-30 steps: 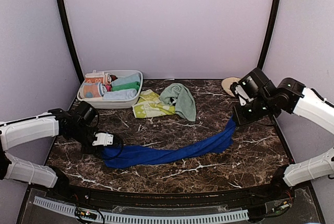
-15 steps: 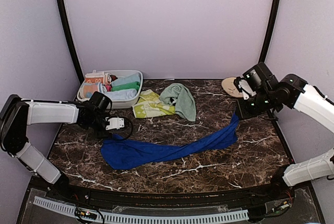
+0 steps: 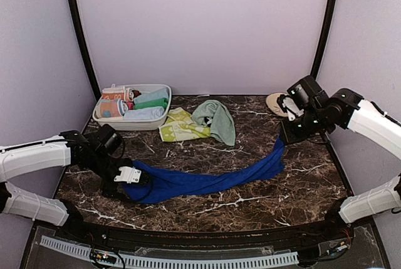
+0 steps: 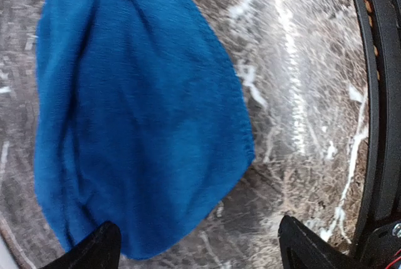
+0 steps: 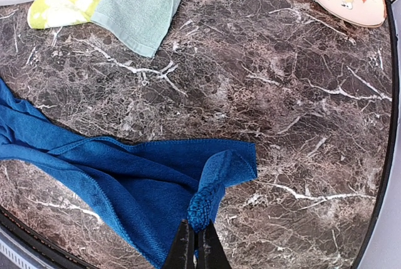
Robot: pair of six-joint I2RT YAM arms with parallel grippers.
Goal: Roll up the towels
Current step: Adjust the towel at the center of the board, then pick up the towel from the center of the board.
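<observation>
- Deep royal blue terry cloth: the long blue towel (image 3: 207,181) lies in a loose, sagging band across the near half of the dark marble table (image 3: 263,209), running from front left up toward the right side.
- The cloth looks soft, limp and light. It is bunched lengthwise into folds, not spread flat, so I expect it to droop and twist when lifted. The nap should give the fingers good purchase.
- The right gripper (image 5: 196,225) is pinched closed on the towel's right corner, with a small fold of hem drawn up between its fingers.
- The left gripper (image 4: 200,247) hangs over the towel's left end with its jaws spread wide, holding nothing. The rounded end of the cloth lies on the table below them.
- I judge the best hold to be a corner of the short hem. At the left end the corners seem tucked under, and I cannot see them.
- The mint green towel (image 3: 216,118) sits crumpled at the back middle, overlapping the yellow-green patterned towel (image 3: 177,128). Both are well apart from the blue one.
- A white basket (image 3: 135,125) holding rolled cloths stands at the back left.
- A beige patterned plate (image 3: 274,101) lies at the back right, near the right arm.
</observation>
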